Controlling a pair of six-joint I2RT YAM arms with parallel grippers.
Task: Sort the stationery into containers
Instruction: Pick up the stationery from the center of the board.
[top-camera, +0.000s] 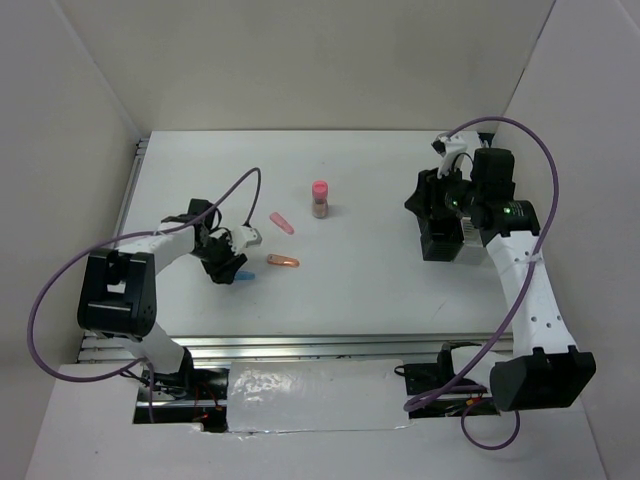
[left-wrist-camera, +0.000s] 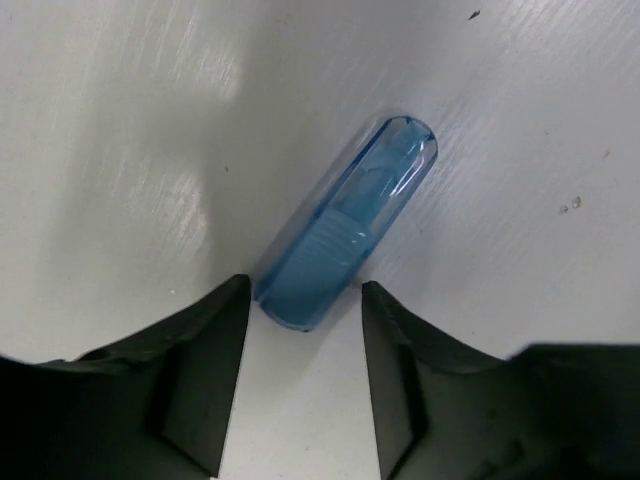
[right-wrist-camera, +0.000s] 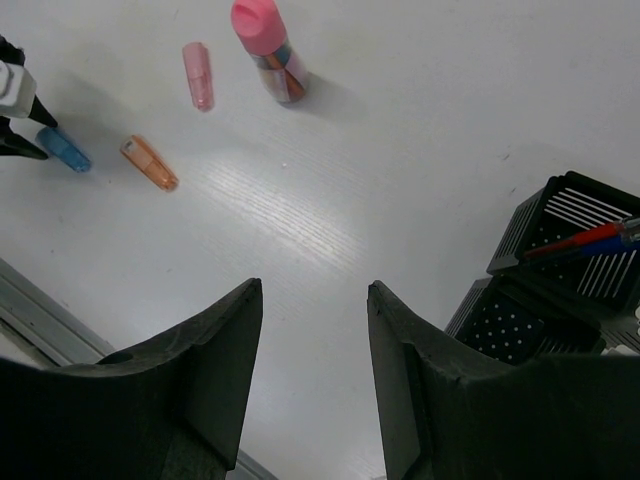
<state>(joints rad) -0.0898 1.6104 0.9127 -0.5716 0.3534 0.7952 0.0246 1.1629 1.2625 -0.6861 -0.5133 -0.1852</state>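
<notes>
Top view: blue cap (top-camera: 244, 273) lies on the surface (top-camera: 380, 290), with the left jaws low over it.
Left wrist: jaws open, straddling the blue cap's near end. It looks like light, hard, slick plastic, so pinch its mid-body flanks.
Right wrist: jaws open and empty; mesh cup (right-wrist-camera: 585, 275) at right.

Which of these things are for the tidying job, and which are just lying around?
For the job: blue cap, orange cap, pink cap, pink-topped tube, pens, mesh cup.
Just there: purple cables, silver tape.
</notes>
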